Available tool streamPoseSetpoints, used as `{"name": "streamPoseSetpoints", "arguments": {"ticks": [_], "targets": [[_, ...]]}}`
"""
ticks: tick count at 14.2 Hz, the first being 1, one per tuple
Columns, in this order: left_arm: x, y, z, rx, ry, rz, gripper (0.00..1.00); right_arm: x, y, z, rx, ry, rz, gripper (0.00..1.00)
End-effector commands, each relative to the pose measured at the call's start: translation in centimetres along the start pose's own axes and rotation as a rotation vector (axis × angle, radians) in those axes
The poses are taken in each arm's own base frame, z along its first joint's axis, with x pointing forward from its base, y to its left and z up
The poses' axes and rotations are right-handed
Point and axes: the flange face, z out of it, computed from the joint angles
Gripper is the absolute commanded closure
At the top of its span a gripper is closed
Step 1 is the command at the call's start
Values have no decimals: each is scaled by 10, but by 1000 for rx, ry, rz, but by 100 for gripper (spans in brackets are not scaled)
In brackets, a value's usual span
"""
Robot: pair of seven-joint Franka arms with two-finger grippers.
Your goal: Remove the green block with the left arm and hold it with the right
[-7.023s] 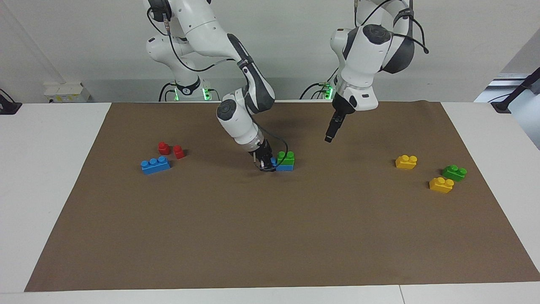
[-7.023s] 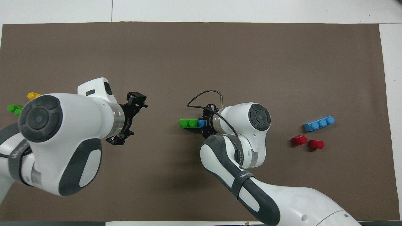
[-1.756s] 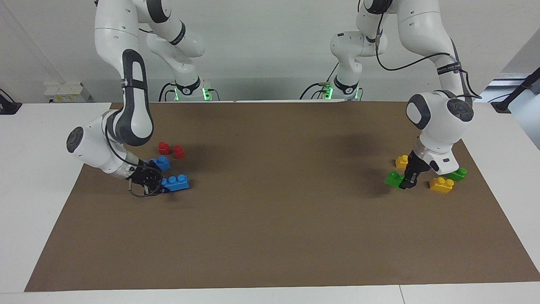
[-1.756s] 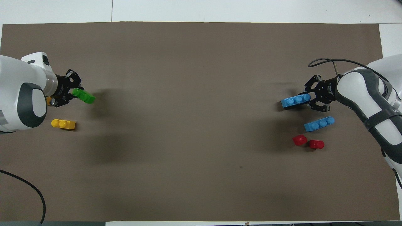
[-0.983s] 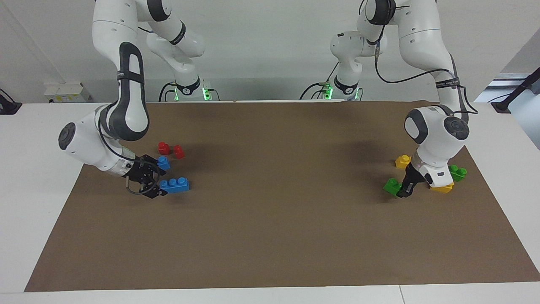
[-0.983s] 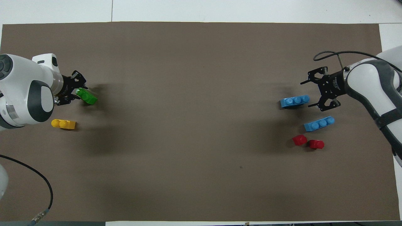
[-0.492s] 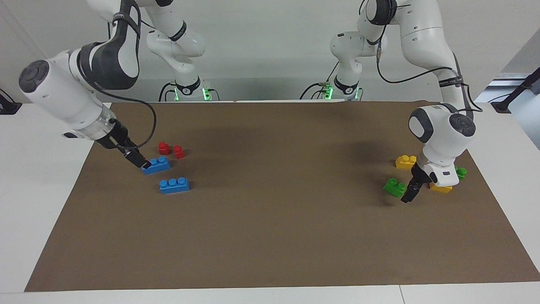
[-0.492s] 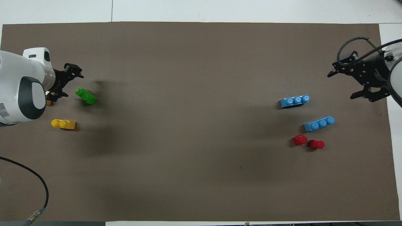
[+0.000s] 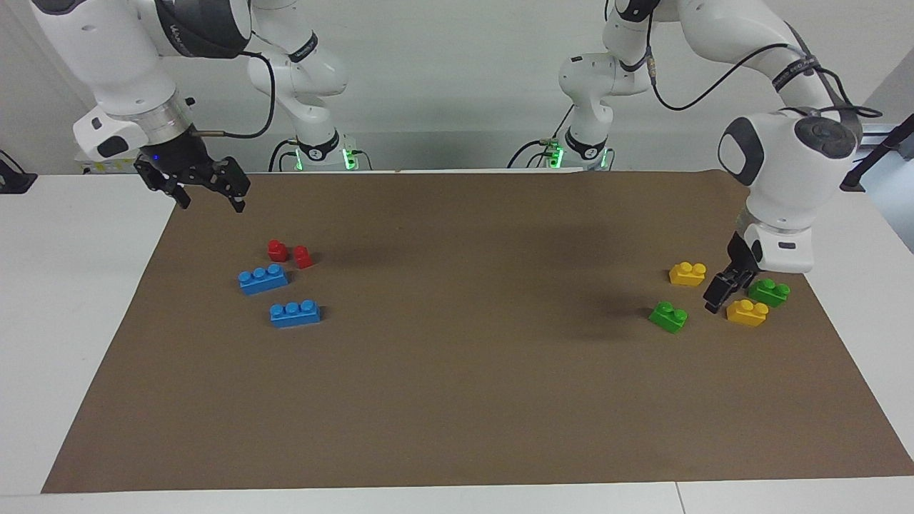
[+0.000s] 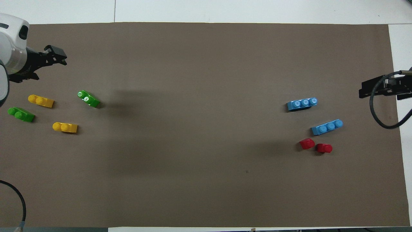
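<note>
The green block (image 9: 668, 316) lies alone on the brown mat toward the left arm's end; it also shows in the overhead view (image 10: 88, 98). My left gripper (image 9: 720, 291) is open and empty, raised over the mat beside the yellow bricks and apart from the green block; it also shows in the overhead view (image 10: 48, 66). My right gripper (image 9: 207, 187) is open and empty, raised high over the mat's corner at the right arm's end, seen edge-on in the overhead view (image 10: 379, 88). A blue three-stud brick (image 9: 295, 313) lies free on the mat.
A second blue brick (image 9: 263, 278) and two red pieces (image 9: 289, 253) lie nearer the robots than the first blue brick. Two yellow bricks (image 9: 687, 273) (image 9: 747, 312) and a darker green brick (image 9: 769, 291) lie by the green block.
Both grippers have drawn away from the bricks; the right one moved up to the mat's corner. The green block and blue brick have stayed where they were let go.
</note>
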Motion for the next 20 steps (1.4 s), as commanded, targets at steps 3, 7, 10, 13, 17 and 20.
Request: {"name": "streamPoseSetpoints", "arguments": {"ticks": [3,7,10,13,17,20], "targets": [[-30,-16,-86,6,-21,307,0,-1,-1,4,-18,-18,-58,0],[-71,-39,-156,-31,-70,433,0,-1,-1,4,-18,-19,-57,0],[-92,-44,-186,-38,-59,473,0,-1,-9,2,-16,-14,-73,0],[-105,-46,-200,-43,-74,512,0,-1,-14,3,-16,-16,-81,0],[-110,-57,-198,-112,-155,482,0,0,-13,4,-26,-13,-77,0],[-114,-53,-199,-114,-151,506,0,0,-9,4,-32,-12,-34,0]]}}
